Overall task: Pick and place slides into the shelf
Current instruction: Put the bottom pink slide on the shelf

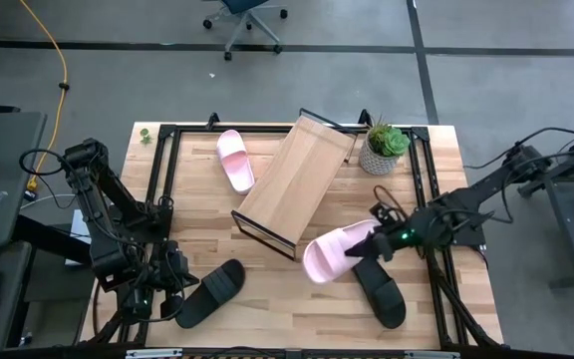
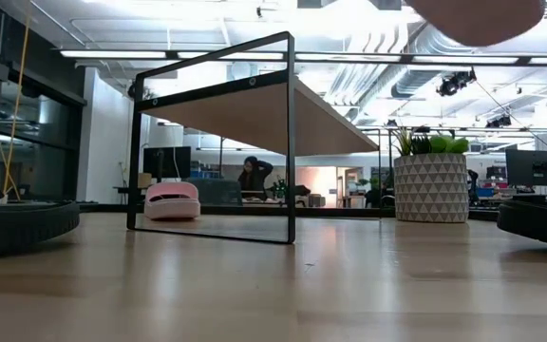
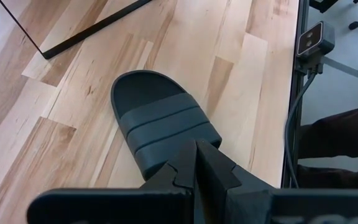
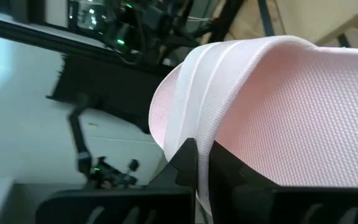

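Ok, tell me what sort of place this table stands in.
Probably an open-plan office or lab: grey floor with an office chair beyond the table, exposed ceiling ducts and strip lights overhead, and a person at a desk among monitors in the background.

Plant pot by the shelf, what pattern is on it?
White triangles on grey pot, clearest in low view.

The slanted light-wood shelf board on its thin black frame [image 1: 297, 179] is lying bare and open from above. A white patterned pot with a green plant [image 1: 381, 152] is crowding its far corner, seemingly just beside it. Bare plank tabletop [image 1: 287, 299] is stretching between the two matte black slides.
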You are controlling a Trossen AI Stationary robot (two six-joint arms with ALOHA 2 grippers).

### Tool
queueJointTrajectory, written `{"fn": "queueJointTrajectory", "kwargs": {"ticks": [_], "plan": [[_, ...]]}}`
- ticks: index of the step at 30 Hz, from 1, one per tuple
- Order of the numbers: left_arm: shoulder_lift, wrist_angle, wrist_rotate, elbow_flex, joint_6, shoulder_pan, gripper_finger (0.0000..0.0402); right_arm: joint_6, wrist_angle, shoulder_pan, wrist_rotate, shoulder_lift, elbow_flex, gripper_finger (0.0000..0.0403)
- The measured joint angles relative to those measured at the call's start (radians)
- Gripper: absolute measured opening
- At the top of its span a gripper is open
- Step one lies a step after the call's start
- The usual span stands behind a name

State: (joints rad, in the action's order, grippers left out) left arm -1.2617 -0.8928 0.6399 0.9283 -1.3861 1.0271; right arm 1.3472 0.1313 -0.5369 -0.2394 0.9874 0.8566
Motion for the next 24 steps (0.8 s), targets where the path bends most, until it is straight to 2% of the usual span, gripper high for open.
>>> {"fn": "queueJointTrajectory", "kwargs": {"ticks": [4, 10, 15, 18, 24], "plan": [[0.000, 0.000, 0.000, 0.000, 0.000, 0.000, 0.0001, 0.007, -0.001, 0.000, -0.006, -0.055, 0.000, 0.0000], [0.000, 0.000, 0.000, 0.000, -0.001, 0.000, 0.0001, -0.020, -0.053, 0.000, -0.081, -0.147, 0.001, 0.0000], [0.000, -0.001, 0.000, 0.000, -0.001, 0.000, 0.0001, -0.121, -0.032, 0.000, -0.154, -0.185, 0.087, 0.0000], [0.000, -0.007, 0.000, 0.000, -0.009, 0.000, 0.0001, -0.182, 0.043, 0.000, -0.209, -0.183, 0.177, 0.0000], [0.000, -0.018, 0.008, 0.000, -0.011, 0.000, 0.0001, -0.227, 0.315, 0.000, -0.296, -0.154, 0.391, 0.0000]]}}
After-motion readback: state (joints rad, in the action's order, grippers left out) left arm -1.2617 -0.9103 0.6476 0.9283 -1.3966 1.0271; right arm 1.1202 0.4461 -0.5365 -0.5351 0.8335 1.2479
